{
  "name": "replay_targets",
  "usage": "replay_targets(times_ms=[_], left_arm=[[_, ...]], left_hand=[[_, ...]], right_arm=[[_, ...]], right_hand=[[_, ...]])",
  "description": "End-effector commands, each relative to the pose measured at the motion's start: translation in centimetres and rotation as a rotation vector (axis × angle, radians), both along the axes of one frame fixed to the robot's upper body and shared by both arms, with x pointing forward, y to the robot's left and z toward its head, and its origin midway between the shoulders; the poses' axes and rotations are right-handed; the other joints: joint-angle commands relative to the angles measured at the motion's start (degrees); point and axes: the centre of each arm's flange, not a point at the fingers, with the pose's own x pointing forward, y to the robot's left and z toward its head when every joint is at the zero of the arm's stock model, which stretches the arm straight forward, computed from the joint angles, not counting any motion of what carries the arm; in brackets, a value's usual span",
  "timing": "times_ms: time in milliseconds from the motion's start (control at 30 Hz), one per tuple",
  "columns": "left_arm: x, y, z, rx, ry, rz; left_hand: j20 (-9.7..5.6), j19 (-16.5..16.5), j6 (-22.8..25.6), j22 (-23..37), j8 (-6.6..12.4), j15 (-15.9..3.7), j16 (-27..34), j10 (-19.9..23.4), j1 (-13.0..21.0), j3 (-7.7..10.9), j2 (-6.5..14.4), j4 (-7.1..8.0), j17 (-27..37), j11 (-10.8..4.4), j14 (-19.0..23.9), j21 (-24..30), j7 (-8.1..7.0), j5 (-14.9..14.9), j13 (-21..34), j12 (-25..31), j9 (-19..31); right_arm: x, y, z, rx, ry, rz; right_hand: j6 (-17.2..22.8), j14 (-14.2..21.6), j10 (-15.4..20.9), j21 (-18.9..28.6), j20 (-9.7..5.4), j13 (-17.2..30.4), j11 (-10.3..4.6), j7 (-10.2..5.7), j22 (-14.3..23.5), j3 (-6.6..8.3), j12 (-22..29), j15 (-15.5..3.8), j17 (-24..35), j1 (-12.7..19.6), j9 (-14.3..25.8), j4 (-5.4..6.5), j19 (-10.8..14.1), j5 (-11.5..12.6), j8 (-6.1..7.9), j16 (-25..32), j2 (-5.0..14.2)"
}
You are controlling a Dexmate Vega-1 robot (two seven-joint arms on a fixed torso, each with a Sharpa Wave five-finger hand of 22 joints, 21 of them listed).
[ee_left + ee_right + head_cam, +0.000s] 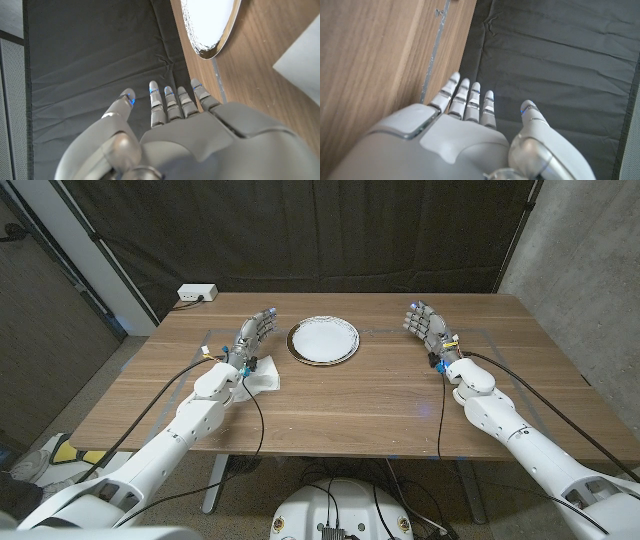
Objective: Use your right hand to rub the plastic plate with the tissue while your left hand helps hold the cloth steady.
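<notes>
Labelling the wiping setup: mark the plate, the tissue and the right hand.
plate (pixel 323 340), head view, on its white centre.
tissue (pixel 266 381), head view, on its white sheet beside the left wrist.
right hand (pixel 428 326), head view, on the back of the hand.

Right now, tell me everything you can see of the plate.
The plate is round, white in the middle with a darker, shiny rim that looks reflective in the left wrist view. It lies flat and empty on the wooden table, toward the far edge, between the two arms. Neither robot hand touches it; the left robot hand is nearest.

White plate (pixel 322 340) with dark speckled rim, white tissue (pixel 266 377), brown wooden table (pixel 350 400)
</notes>
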Motion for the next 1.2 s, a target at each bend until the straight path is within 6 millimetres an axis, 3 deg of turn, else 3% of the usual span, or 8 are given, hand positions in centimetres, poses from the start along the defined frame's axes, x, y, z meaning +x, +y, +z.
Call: replay_targets(times_ms=[33, 67, 100, 133, 200, 300, 600, 1200], left_arm=[[0.6, 0.1, 0.4, -0.028, -0.009, -0.025], [0.7, 0.1, 0.4, -0.023, -0.012, -0.022], [0.7, 0.1, 0.4, -0.023, -0.015, -0.019], [0.7, 0.0, 0.4, -0.02, -0.017, -0.024], [0.7, 0.0, 0.4, -0.017, -0.017, -0.026], [0.7, 0.0, 0.5, -0.004, -0.027, -0.02], [0.1, 0.6, 0.8, 0.053, -0.091, 0.046], [-2.5, 3.0, 1.2, 0.267, -0.221, 0.164]], left_hand=[[1.69, 17.5, -20.2, -0.3, -9.0, -1.69, 5.9, 3.0, -2.5, -0.47, -2.0, 0.89, -2.0, -2.14, 18.9, 5.9, -8.34, -0.5, -1.6, 0.7, -1.4], [1.62, 15.3, -20.5, -0.2, -9.19, -1.19, 6.0, 4.8, -3.7, -1.17, -2.3, 1.68, -1.6, -1.86, 20.1, 5.0, -8.37, -0.5, -1.6, 1.2, -1.7], [1.47, 10.6, -18.8, -0.1, -8.66, -1.3, 5.2, 5.7, -5.0, -1.77, -2.1, 2.75, -0.9, -1.17, 18.5, 3.3, -8.49, -0.3, -1.6, 1.2, -2.1], [1.5, 4.3, -15.4, 0.2, -7.94, -1.23, 3.3, 6.0, -6.1, -2.25, -2.3, 3.46, -0.7, -1.27, 14.3, 1.0, -7.87, -0.2, -1.6, 0.6, -2.7], [1.63, -3.6, -8.8, 0.3, -6.79, 0.05, -0.3, 3.1, -6.2, -2.2, -2.5, 3.35, -1.5, -1.36, 3.4, -2.2, -6.49, 0.0, -1.9, -1.4, -2.9], [1.83, -6.4, -10.3, 0.3, -8.28, 0.23, -0.5, -0.5, -5.7, -2.19, -3.1, 2.65, -2.1, -1.39, -1.5, -3.5, -6.48, 0.0, -2.1, -2.6, -3.0], [1.97, -5.8, -16.3, 0.3, -10.54, 0.42, 0.0, -3.3, -5.3, -2.71, -4.4, 1.76, -2.5, -1.24, -1.9, -3.4, -8.04, 0.1, -2.3, -2.8, -3.0], [3.39, -6.2, -16.4, 0.3, -9.88, 1.56, 0.5, -4.4, -4.4, -3.21, -6.0, 0.51, -2.6, -1.77, -1.4, -3.7, -6.83, 0.2, -2.3, -2.7, -3.0]], right_arm=[[0.4, -0.1, 0.5, -0.005, -0.007, 0.009], [0.5, -0.1, 0.5, -0.01, -0.005, 0.014], [0.6, 0.0, 0.6, -0.012, 0.0, 0.013], [0.6, 0.1, 0.6, -0.013, 0.002, 0.008], [0.7, 0.2, 0.8, -0.018, 0.006, -0.014], [0.6, 0.2, 0.9, -0.027, 0.009, -0.022], [0.4, 0.1, 1.6, -0.096, 0.056, -0.052], [-1.1, 1.6, 3.4, -0.307, 0.151, -0.173]], right_hand=[[-10.1, 13.2, 2.9, 6.0, 4.27, -0.2, -1.05, -2.04, 0.2, 0.01, 1.9, -2.01, 0.1, -1.8, -0.5, 0.75, 14.7, 0.0, -3.32, 4.3, -0.92], [-10.8, 16.9, 5.1, 6.4, 4.57, -0.2, -0.8, -1.98, 0.2, -0.22, 2.5, -2.25, 0.0, -2.2, -0.6, 0.79, 16.2, -0.2, -3.36, 4.7, -1.39], [-10.9, 16.2, 5.7, 5.8, 4.72, -0.2, -0.58, -2.0, 0.1, -0.3, 2.6, -2.02, -0.1, -2.4, -0.7, 0.73, 14.9, -0.3, -3.31, 3.9, -1.64], [-10.9, 13.2, 5.6, 4.3, 4.67, -0.2, -0.58, -2.09, 0.1, -0.44, 2.3, -1.12, -0.1, -2.7, -0.7, 0.83, 11.8, -0.4, -3.19, 2.1, -1.69], [-4.8, -0.3, 0.8, -0.6, 1.23, -0.3, -0.47, -1.87, 0.0, -0.82, 0.2, 0.06, -0.1, -2.9, -0.8, 0.51, -0.1, -0.6, -1.74, -0.4, -1.22], [-4.7, -4.2, -1.6, -1.4, 0.38, -0.3, -0.41, -1.87, 0.1, -1.07, -0.3, 0.49, -0.2, -2.9, -0.8, 0.43, -4.5, -0.6, -2.32, -0.1, -0.92], [-5.8, -2.6, -1.3, -0.6, 1.31, -0.3, -0.34, -2.1, 0.2, -1.34, 0.1, 0.87, -0.2, -3.0, -0.8, 0.34, -3.9, -0.7, -2.92, 0.9, -1.11], [-6.3, -1.9, -1.2, -0.2, 1.54, -0.3, -0.72, -2.31, 0.2, -1.76, 0.3, 0.4, -0.2, -3.2, -0.8, 0.27, -3.7, -0.8, -3.12, 1.1, -1.53]])
